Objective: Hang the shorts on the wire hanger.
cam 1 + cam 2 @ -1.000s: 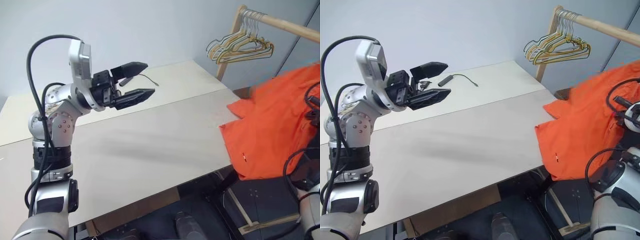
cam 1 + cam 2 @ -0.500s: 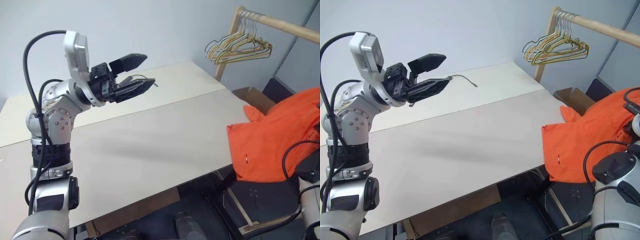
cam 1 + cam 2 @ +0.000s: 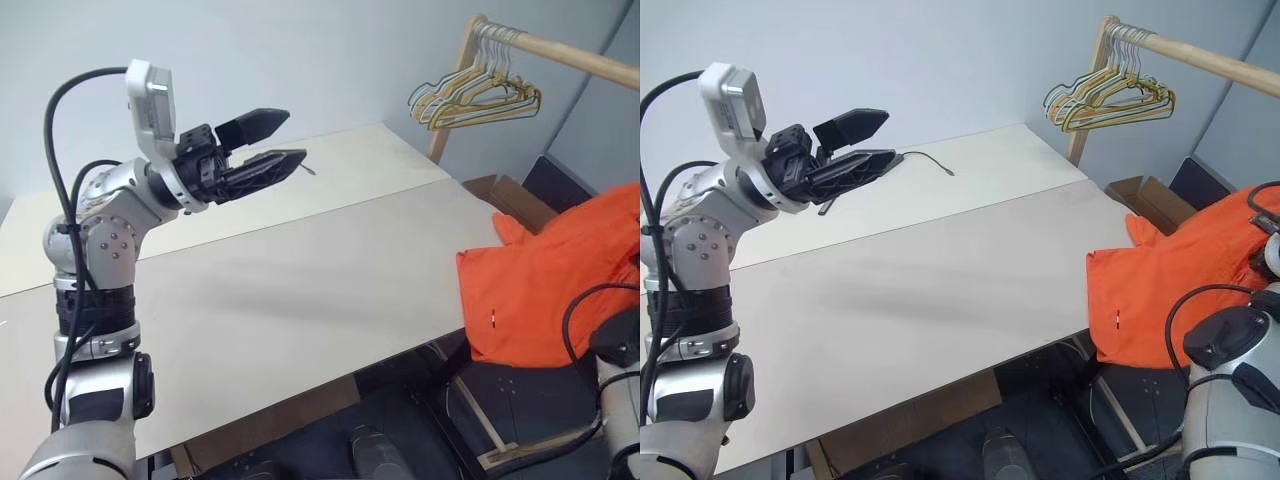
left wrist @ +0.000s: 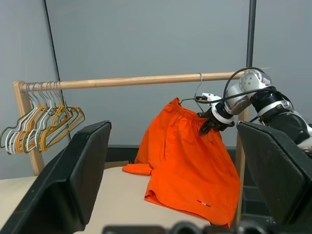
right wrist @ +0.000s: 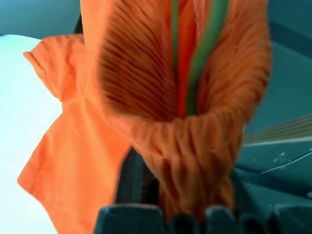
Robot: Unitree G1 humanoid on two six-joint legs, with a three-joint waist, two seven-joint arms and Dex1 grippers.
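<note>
The shorts (image 4: 187,161) are soft matt orange cloth, gathered into fine ribs at the elastic waistband and falling in loose folds below it. Through that waistband runs the wire hanger (image 4: 197,95), thin dull metal with little shine. Its hook sits on the wooden rail (image 4: 146,80), pale, smooth, unvarnished-looking timber. At the rail's far end from the shorts hangs a bunch of thin hangers (image 4: 44,126), coated yellowish and pale. The table (image 3: 300,290) beneath is a smooth, matt, cream board. The left gripper (image 3: 283,142) has matt black plastic fingers.
</note>
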